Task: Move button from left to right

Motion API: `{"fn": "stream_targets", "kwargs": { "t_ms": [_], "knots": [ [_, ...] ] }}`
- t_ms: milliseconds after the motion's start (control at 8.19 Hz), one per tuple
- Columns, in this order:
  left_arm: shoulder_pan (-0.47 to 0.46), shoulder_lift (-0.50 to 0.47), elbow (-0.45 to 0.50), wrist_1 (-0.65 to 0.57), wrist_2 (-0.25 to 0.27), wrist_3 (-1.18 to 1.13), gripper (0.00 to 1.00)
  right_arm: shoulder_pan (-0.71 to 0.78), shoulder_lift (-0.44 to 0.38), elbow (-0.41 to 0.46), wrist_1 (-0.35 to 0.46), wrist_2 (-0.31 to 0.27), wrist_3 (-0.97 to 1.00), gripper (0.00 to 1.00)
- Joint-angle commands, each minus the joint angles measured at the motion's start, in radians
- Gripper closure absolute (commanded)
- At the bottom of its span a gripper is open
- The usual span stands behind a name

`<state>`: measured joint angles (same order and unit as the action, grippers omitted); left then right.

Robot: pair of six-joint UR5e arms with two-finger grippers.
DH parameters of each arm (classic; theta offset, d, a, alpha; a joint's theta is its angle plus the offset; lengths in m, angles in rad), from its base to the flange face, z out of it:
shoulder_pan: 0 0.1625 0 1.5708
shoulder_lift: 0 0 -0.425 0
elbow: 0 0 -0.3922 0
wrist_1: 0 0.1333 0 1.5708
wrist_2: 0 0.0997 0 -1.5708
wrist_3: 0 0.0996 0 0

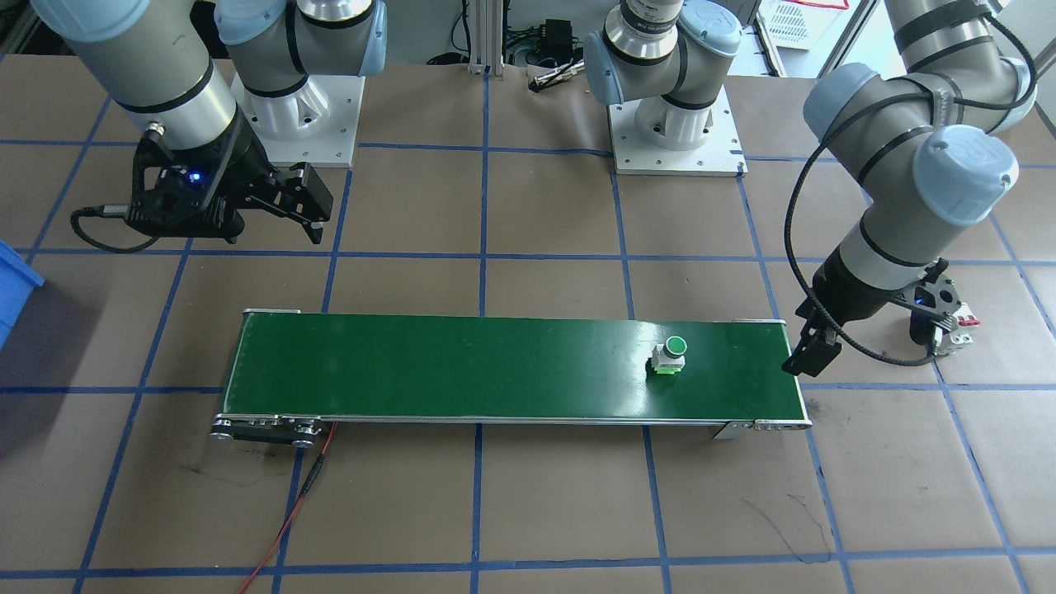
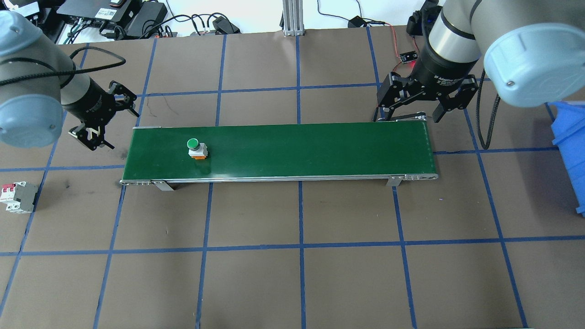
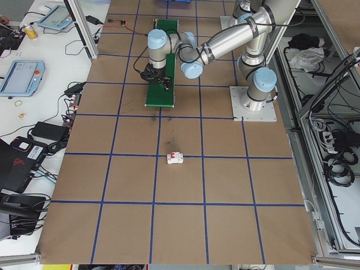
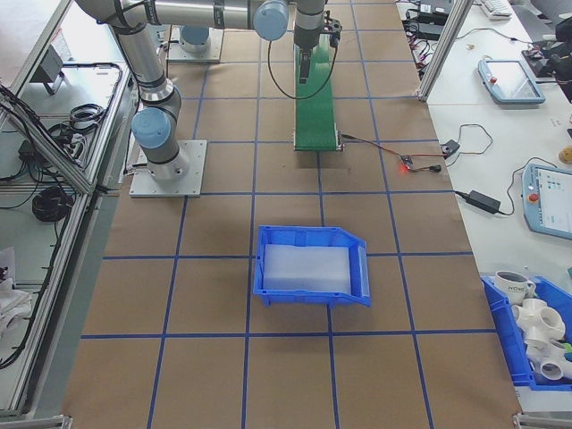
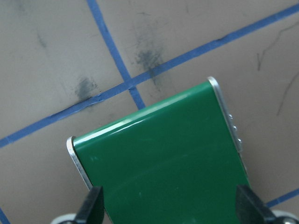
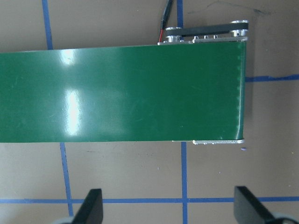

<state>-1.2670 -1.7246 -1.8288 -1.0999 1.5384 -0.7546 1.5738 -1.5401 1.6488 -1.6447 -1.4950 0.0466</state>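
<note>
The button [image 2: 196, 148], with a round green cap on a white collar, stands upright on the green conveyor belt [image 2: 297, 146] near its left end; it shows as well in the front-facing view [image 1: 670, 355]. My left gripper [image 2: 116, 124] hovers open just off the belt's left end, a short way from the button, with nothing between its fingers. Its wrist view shows only that belt end [image 5: 159, 154] between the spread fingertips [image 5: 91, 205]. My right gripper [image 2: 416, 112] hangs open and empty over the belt's far right corner. The belt's right end [image 6: 140, 93] lies bare in its wrist view.
A white circuit breaker [image 2: 18, 197] with red levers lies on the table left of the belt. A blue bin [image 2: 569, 151] stands at the right edge. A red wire [image 1: 289, 511] runs from the belt's motor end. Blue tape lines grid the brown table.
</note>
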Motion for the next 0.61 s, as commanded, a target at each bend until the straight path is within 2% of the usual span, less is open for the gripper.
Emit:
{"fn": "stream_targets", "kwargs": {
  "t_ms": [0, 244, 366, 488],
  "knots": [
    [-0.076, 0.039, 0.239, -0.309, 0.003, 0.199, 0.01, 0.0, 0.067, 0.099, -0.195, 0.047, -0.001, 0.0],
    [-0.213, 0.034, 0.412, -0.426, 0.022, 0.37, 0.02, 0.0, 0.127, 0.153, -0.303, 0.064, -0.005, 0.03],
    [-0.253, 0.04, 0.454, -0.473, 0.057, 0.449, 0.0, 0.0, 0.152, 0.158, -0.329, 0.065, -0.001, 0.05],
    [-0.267, 0.043, 0.456, -0.469, 0.055, 0.537, 0.0, 0.0, 0.161, 0.16, -0.334, 0.067, 0.004, 0.05]
  ]
}}
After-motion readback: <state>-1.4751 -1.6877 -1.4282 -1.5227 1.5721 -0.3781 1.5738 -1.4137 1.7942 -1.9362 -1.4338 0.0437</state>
